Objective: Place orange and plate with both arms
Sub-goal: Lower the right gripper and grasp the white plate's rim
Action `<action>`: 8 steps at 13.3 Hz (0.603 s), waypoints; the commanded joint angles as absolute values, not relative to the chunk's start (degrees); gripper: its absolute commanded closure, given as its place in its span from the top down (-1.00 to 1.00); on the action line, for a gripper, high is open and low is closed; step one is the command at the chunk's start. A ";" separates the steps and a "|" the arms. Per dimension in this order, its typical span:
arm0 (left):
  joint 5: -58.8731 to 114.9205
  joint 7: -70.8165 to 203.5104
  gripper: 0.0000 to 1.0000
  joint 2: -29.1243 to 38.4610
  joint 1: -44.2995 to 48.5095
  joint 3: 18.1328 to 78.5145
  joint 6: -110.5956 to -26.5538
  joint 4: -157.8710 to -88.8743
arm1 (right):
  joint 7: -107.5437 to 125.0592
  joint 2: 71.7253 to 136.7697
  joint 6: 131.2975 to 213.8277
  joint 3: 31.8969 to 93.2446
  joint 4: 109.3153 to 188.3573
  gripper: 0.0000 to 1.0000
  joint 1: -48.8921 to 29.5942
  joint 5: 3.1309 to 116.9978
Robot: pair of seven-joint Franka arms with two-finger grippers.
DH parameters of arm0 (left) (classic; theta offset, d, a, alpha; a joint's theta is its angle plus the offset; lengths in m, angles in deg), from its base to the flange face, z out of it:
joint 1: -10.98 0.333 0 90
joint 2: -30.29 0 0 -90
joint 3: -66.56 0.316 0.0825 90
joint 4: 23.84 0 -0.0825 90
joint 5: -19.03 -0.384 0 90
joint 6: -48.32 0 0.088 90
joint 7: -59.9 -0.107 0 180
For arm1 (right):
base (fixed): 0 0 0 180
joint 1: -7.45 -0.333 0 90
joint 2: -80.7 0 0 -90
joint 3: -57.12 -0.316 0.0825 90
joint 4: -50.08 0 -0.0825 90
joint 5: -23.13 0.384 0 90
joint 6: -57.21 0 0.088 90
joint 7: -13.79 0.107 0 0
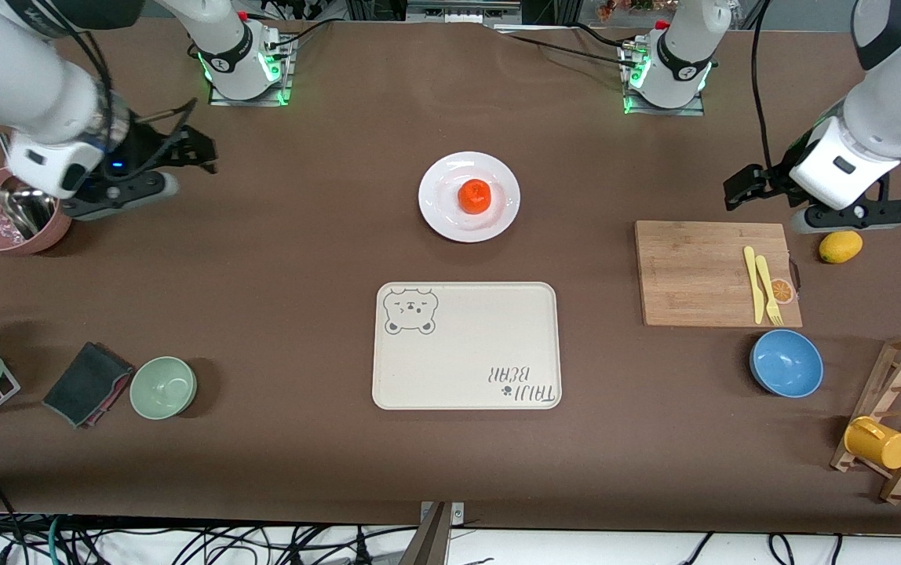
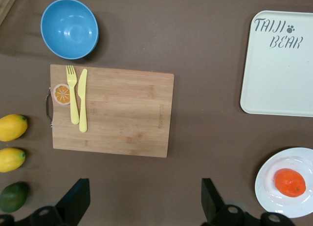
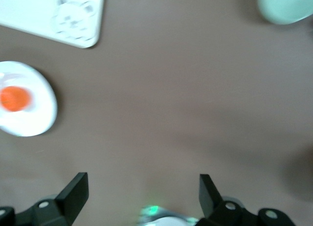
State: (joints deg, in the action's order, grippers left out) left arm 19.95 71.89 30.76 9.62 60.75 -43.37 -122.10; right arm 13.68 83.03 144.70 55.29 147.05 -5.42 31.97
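Both claws, left claw (image 1: 742, 192) and right claw (image 1: 195, 149), hang wide open and empty above the counter (image 1: 301, 235). Orange (image 1: 475, 196) sits loose on the plate (image 1: 435, 208) mid-counter; tilting could roll it off.

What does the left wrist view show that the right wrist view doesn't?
Only the left wrist view shows the cutting board with the yellow fork and knife, the blue bowl, two lemons and a green fruit. Only the right wrist view shows the green bowl. Both show the orange on the plate, the tray, and their own open tool.
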 commanded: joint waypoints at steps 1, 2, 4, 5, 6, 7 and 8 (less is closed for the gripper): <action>18.33 70.97 1.00 29.41 10.36 61.37 -38.44 -116.05 | 17.21 84.74 149.28 55.19 152.97 1.00 -6.17 40.08; 18.33 70.88 1.00 29.32 11.15 61.55 -37.99 -114.99 | 17.30 85.78 153.14 54.58 155.61 1.00 -6.96 42.09; 18.33 70.88 1.00 29.32 12.73 61.64 -38.07 -114.72 | 16.78 88.41 162.97 52.22 161.06 1.00 -7.93 51.91; 18.42 70.88 1.00 29.41 12.91 61.73 -38.07 -114.45 | 16.69 89.13 171.81 48.98 164.48 1.00 -8.02 55.53; 18.42 70.80 1.00 29.58 13.96 61.90 -38.51 -114.19 | 16.95 90.53 179.04 44.86 166.43 1.00 -8.02 57.82; 18.50 71.58 1.00 30.46 14.75 61.64 -38.51 -114.45 | 16.61 92.80 182.50 42.55 167.40 1.00 -8.02 58.72; 18.59 71.67 1.00 31.51 14.85 61.55 -38.86 -114.97 | 15.56 95.17 183.93 40.97 167.32 1.00 -8.02 58.90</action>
State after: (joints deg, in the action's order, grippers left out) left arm 19.84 71.85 30.60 13.97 62.19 -39.46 -116.02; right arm 16.22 92.95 180.04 43.85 165.97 -8.13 57.01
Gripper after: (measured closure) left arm 0.000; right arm 0.000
